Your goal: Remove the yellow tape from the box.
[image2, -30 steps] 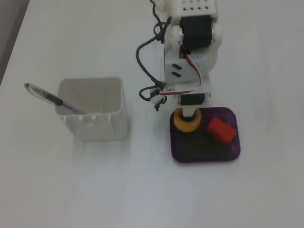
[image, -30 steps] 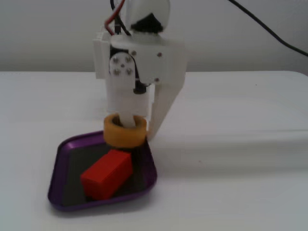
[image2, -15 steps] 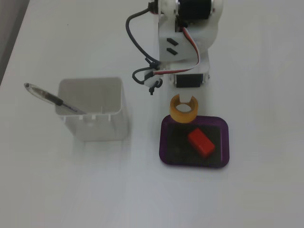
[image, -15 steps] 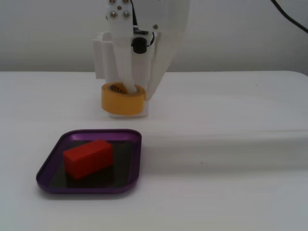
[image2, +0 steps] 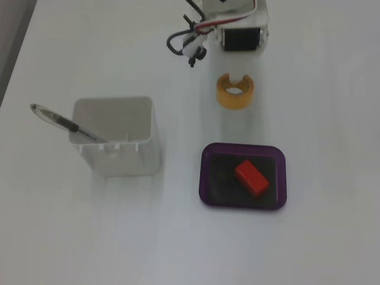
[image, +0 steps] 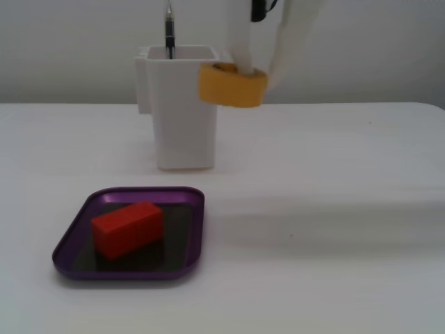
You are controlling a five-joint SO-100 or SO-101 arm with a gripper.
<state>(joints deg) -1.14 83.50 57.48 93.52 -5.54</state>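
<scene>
A: White table (image: 348,209), tall white container (image: 184,111) with a pen (image2: 62,122) leaning in it, purple box (image: 76,261) in front.

B: Only a red block (image: 128,228) lies inside the box. The gripper (image: 254,69) clamps the yellow tape (image: 233,85), aloft, beside the container's rim.

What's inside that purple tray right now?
Only a red block lies on the dark floor of the purple tray. The yellow tape is out, held in the air by the gripper. The floor under the block is hidden.
</scene>
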